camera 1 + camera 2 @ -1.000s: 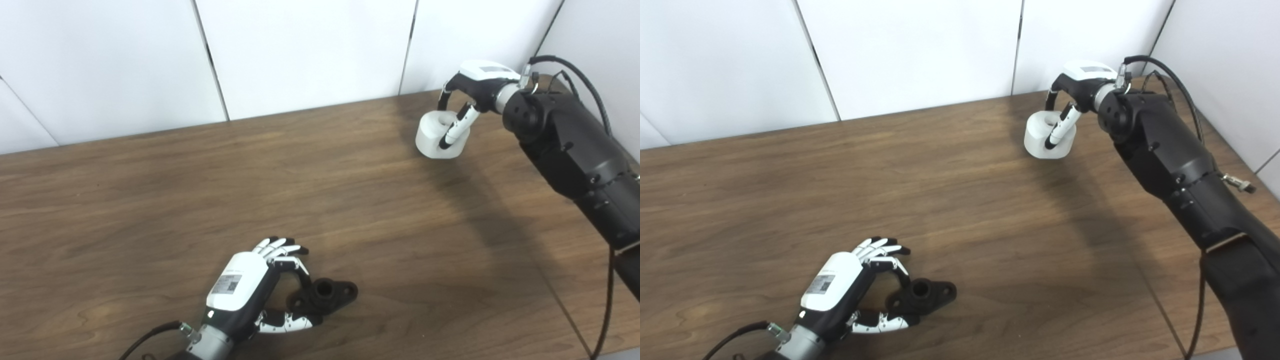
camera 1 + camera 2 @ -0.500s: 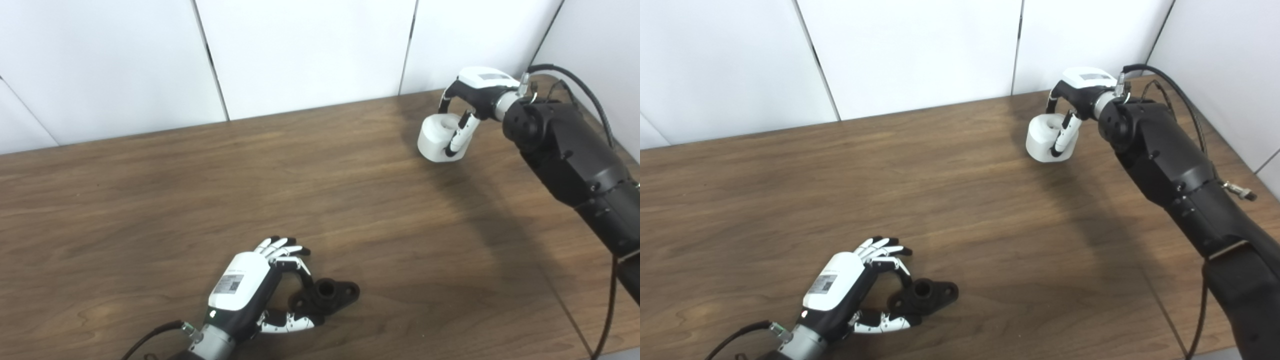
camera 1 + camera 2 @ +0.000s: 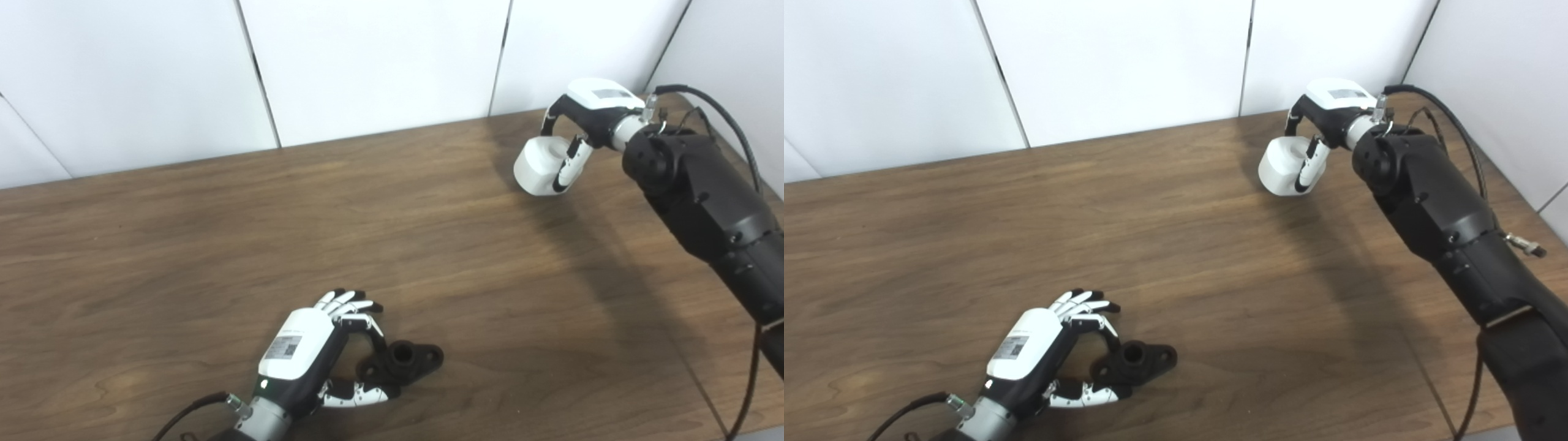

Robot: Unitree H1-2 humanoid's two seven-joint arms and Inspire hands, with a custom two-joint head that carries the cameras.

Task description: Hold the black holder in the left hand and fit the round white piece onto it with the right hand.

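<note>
Tilted further since a second ago, the round white piece (image 3: 540, 165) sits clasped in the right hand (image 3: 585, 116) above the far right of the bench (image 3: 184, 245).

Right eye view: the left hand (image 3: 1041, 361), fingers curled around the black holder (image 3: 1134, 362), rests at the near edge.

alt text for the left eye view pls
The right hand grips a round white piece at the wooden table's far right. Near the front edge, the left hand cups a black holder lying on the table.
</note>
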